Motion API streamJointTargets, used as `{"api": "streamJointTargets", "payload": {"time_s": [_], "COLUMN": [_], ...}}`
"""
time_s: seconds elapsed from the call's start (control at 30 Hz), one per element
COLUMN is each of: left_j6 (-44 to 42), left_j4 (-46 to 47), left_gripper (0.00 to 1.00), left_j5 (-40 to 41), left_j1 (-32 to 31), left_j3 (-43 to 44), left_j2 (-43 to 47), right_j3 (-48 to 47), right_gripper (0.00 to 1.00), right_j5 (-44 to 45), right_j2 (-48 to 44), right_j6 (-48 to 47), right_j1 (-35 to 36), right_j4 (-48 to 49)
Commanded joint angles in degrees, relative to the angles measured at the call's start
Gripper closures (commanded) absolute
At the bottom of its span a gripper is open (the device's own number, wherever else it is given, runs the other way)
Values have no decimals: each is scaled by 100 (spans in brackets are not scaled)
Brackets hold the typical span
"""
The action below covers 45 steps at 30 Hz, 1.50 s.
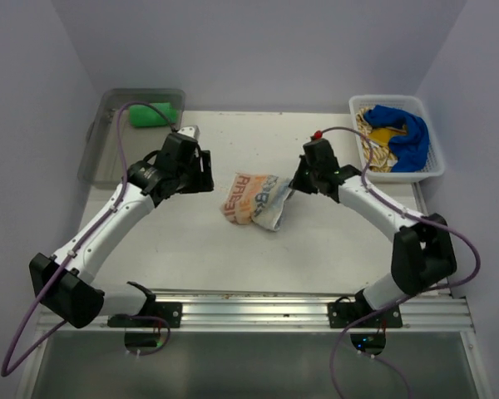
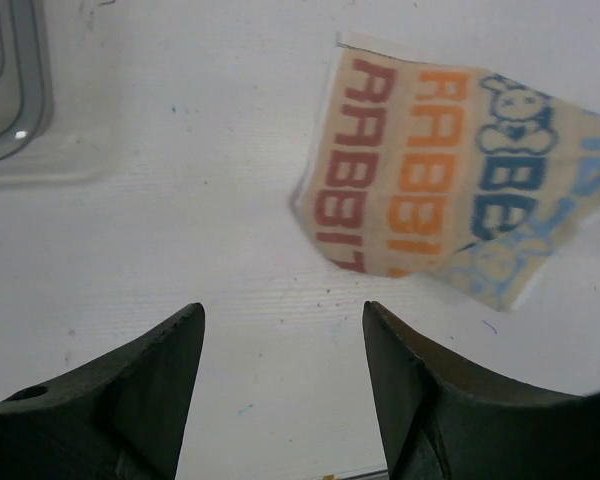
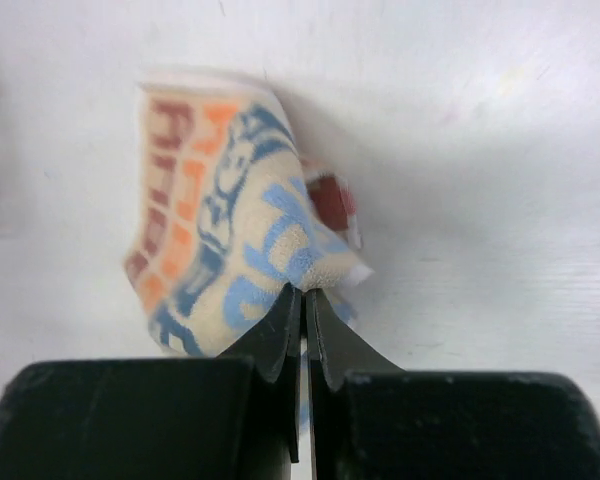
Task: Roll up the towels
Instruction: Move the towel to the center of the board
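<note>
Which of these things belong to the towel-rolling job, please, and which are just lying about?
Job: printed towel, pinched by the right gripper; green towel; blue towel; yellow-tan towel; grey tub; white basket.
Lying about: metal rail.

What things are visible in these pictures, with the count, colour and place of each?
table: one, white, under everything
clear bin: one, greyish transparent, far left corner
white basket: one, white, far right corner
printed towel: one, orange, blue and white, table centre
green towel: one, bright green, inside clear bin
blue towel: one, deep blue, inside white basket
yellow towel: one, yellow-tan, same basket, partly under blue towel
left gripper: one, black, open, above bare table
right gripper: one, black, shut on printed towel's edge
</note>
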<state>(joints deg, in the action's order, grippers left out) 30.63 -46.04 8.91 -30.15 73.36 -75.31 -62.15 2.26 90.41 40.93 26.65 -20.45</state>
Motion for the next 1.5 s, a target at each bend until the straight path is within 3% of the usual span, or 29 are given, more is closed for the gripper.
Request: {"api": "streamJointTargets", "payload": {"time_s": [0.0, 0.17, 0.3, 0.53, 0.63, 0.67, 0.7, 0.73, 0.77, 0.97, 1.1, 1.23, 1.47], "left_j6": [-206, -321, -339, -225, 21, 30, 4, -22, -66, -164, 153, 391, 523], "left_j4": [-72, 16, 148, -27, -299, -318, -326, -361, -370, 226, 508, 763, 921], "left_gripper": [31, 31, 30, 30, 29, 29, 29, 28, 26, 29, 30, 37, 36], "left_j5": [23, 15, -82, 198, 864, 989, 1086, 1183, 1210, 270, 331, 365, 1104], "left_j1": [448, 808, 941, 1107, 1152, 1161, 1152, 1152, 1152, 1021, -23, -1113, -1863], "left_j3": [-6, 55, 143, 126, 143, 135, 126, 126, 117, -374, -534, -367, 134], "left_j2": [183, 201, 166, 95, 157, 226, 271, 297, 315, 236, -193, -1202, -2400], "right_j3": [-1006, -2212, -2846, -2012, -2388, -2476, -2451, -2364, -2294, -1294, -396, 396, 450], "right_gripper": [100, 100, 100, 98, 62, 58, 53, 44, 41, 36, 37, 40, 36], "right_j5": [1020, 1084, 110, -111, -279, -244, 191, 248, 257, 301, 179, 116, 520], "right_j2": [-1181, -1702, -1475, -210, 722, 845, 777, 628, 470, -804, -1288, -1684, -1966], "right_j6": [-785, -1780, -2001, -1360, -1271, -1271, -1289, -1350, -1385, -1456, -1140, -815, -963], "right_j1": [-406, -486, -311, 1735, 2221, 2230, 2195, 2134, 1907, 641, -106, -617, -644], "right_j4": [-668, -1434, -1638, -786, -1292, -1704, -1786, -1796, -1796, -1831, -1884, -1744, -1953]}}
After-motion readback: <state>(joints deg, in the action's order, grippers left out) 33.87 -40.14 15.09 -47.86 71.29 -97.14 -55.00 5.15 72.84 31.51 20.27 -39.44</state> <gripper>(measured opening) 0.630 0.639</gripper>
